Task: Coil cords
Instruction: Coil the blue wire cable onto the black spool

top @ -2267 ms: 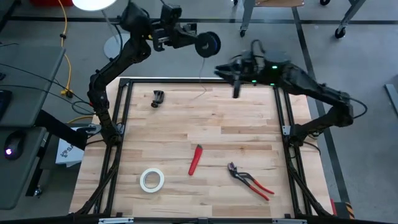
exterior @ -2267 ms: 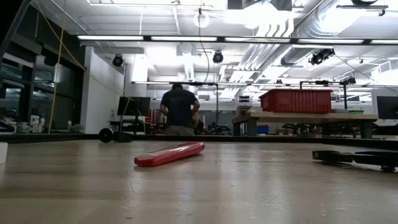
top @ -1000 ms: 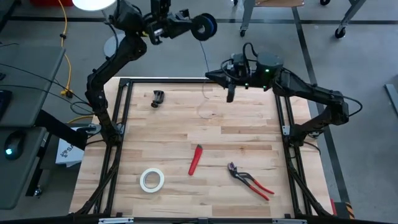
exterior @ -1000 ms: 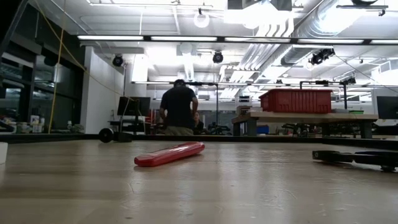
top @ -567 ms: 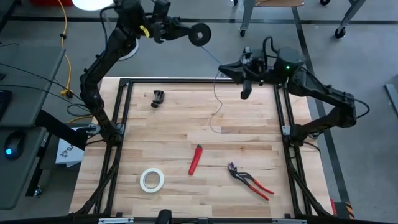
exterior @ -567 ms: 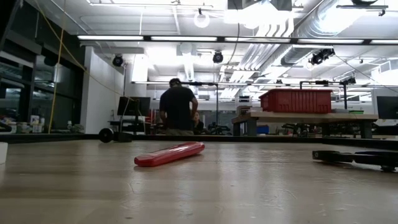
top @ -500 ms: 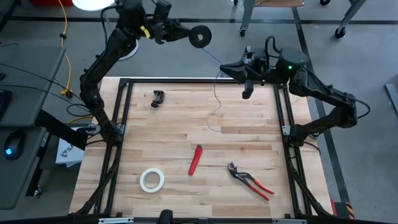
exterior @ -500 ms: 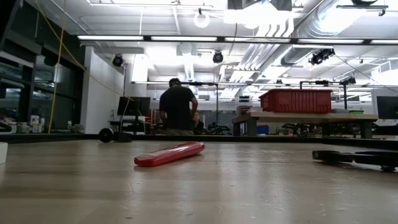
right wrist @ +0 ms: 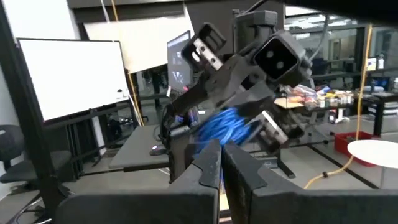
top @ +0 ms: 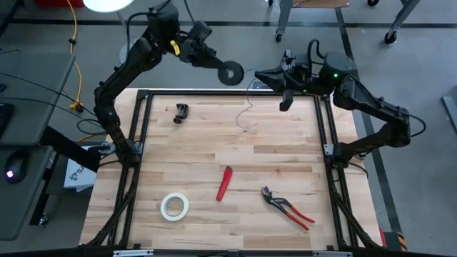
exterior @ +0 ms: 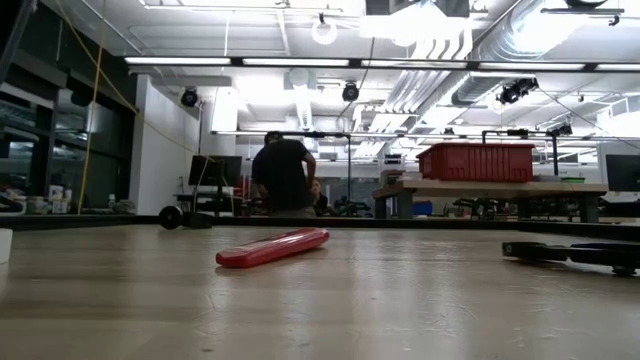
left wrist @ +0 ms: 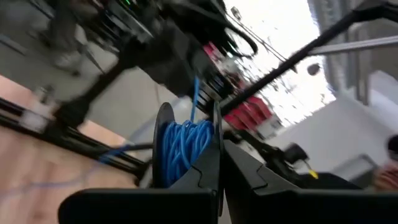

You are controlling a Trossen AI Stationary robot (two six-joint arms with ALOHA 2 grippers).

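A small black spool (top: 230,72) wound with blue wire (left wrist: 181,146) hangs beyond the table's far edge, and my left gripper (top: 214,64) is shut on it. The thin blue-violet cord (top: 246,107) runs from the spool to my right gripper (top: 260,74), which is shut just right of the spool. From there it droops, and its loose end (top: 241,126) hangs in the air above the table. In the right wrist view the spool (right wrist: 225,127) shows as a blue blur past my shut fingers (right wrist: 208,165). Neither gripper shows in the low view. My left gripper pinches the rim of one of the spool's flanges (left wrist: 216,134) between its two fingers, coming level from the table's left. The spool is held high, clear of the table, tilted. My right gripper meets the cord (top: 253,81) at its fingertips, level from the table's right. The wire is too thin to show between them. It hangs slack below.
On the wooden table lie a white tape roll (top: 174,206), a red-handled tool (top: 224,183), red pliers (top: 287,207) and a small black clamp (top: 181,113). A black frame (top: 143,114) edges the table. A person (exterior: 282,175) stands far back in the room.
My left gripper has rolled and brought the spool down and toward the table's far edge, close to my right gripper. My right gripper has drawn back toward the table's right and risen a little. The cord's hanging part has swung, while its loose end stays in the air.
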